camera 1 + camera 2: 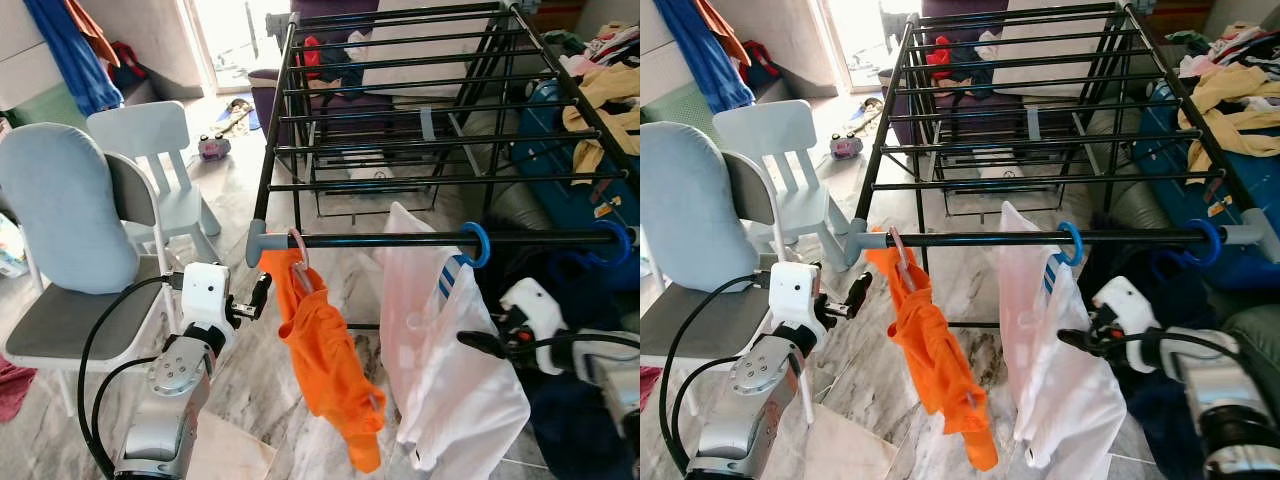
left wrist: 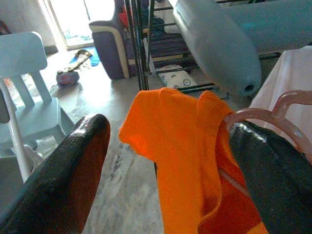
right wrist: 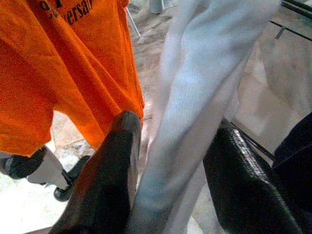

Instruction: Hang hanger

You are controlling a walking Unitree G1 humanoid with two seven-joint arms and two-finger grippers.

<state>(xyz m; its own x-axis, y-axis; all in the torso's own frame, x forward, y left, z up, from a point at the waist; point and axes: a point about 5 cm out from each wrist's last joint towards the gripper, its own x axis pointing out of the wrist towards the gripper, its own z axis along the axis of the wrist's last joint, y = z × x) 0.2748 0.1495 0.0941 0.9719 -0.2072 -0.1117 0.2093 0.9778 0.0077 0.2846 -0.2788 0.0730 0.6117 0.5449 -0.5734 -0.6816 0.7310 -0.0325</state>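
Pink hanger (image 1: 298, 262) with the orange shirt (image 1: 325, 360) hooks on the drying rack's front rail (image 1: 400, 240) near its left end. Left gripper (image 1: 262, 292) sits spread, just at the hanger's nine o'clock. Right gripper (image 3: 170, 185), fingers parted, straddles the white garment (image 1: 450, 400) at its three o'clock.

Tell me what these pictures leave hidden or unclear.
- Orange shirt: its black print is cut off by the right wrist view's top edge.
- Pink hanger: its body is buried in the shirt, eye views.
- White shirt: its hem runs off the bottom edge, eye views.
- Right gripper: the shirt between the jaws hides whether they touch it.
- Toy on the floor: too small to identify.
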